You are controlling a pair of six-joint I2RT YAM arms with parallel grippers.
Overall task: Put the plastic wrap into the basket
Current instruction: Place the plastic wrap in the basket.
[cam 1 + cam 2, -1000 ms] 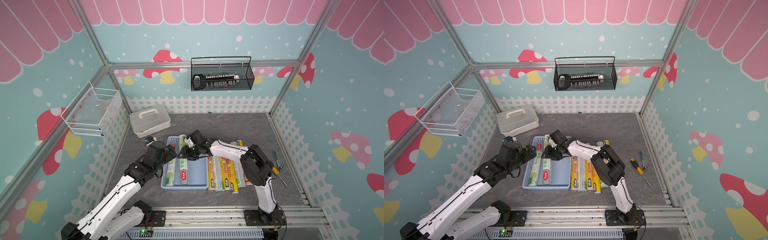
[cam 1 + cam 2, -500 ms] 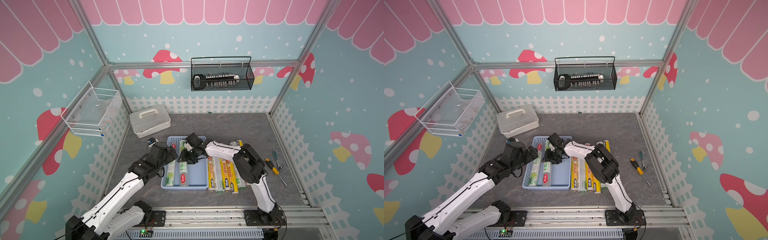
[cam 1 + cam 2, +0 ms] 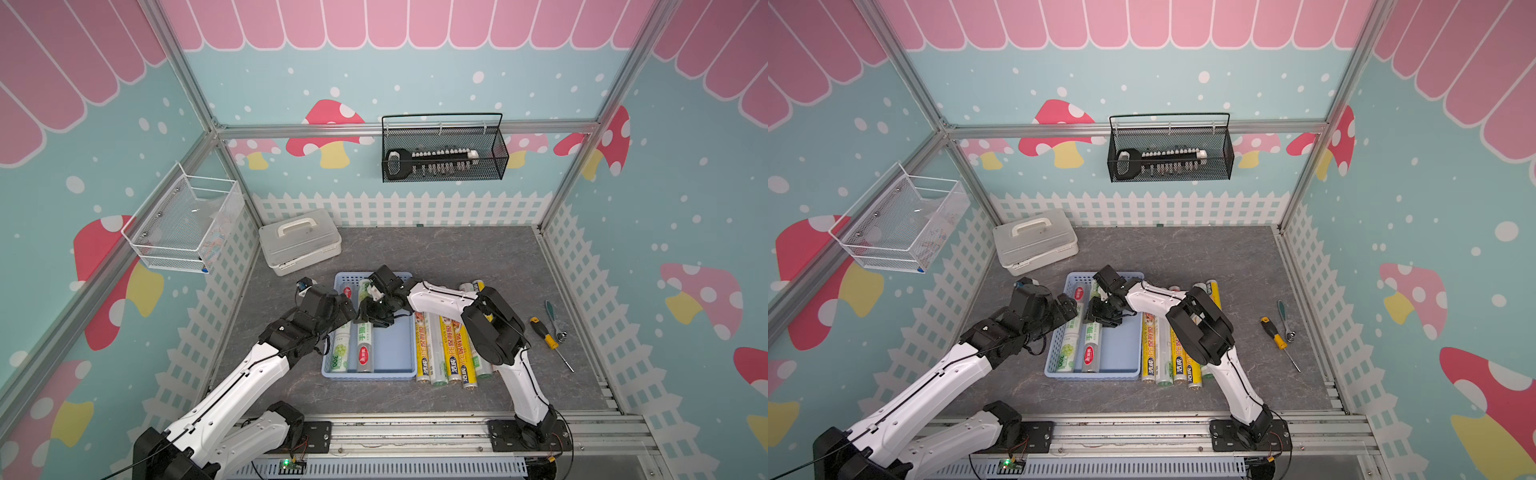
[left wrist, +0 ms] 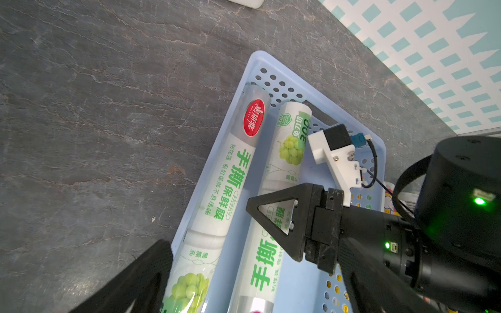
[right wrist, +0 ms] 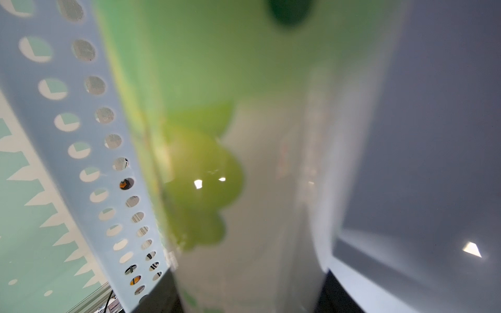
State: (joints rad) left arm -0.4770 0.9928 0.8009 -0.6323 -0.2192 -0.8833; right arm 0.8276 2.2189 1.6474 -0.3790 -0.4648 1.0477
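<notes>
Pale blue basket (image 3: pixel 368 376) on the desk (image 3: pixel 457 257) holds two green-printed rolls (image 4: pixel 225 189); right fingers (image 4: pixel 305 230) straddle one, grip unclear. Left fingers (image 4: pixel 135 279) spread, empty. Other rolls (image 3: pixel 452 353) lie just beside it.

A light blue slotted plastic basket (image 3: pixel 395 353) is sitting mid-floor. Two silvery-white plastic wrap rolls (image 3: pixel 341 353) are lying in its 9 o'clock half. More yellow and silvery rolls (image 3: pixel 446 353) are lying just beside it at 3 o'clock. A white lidded plastic box (image 3: pixel 299 243) is resting at 11 o'clock.

White arm links (image 3: pixel 249 374), black joints (image 3: pixel 494 328), thin black cables (image 4: pixel 375 162), green LED (image 4: pixel 479 201), white camera mount (image 4: pixel 336 160).
</notes>
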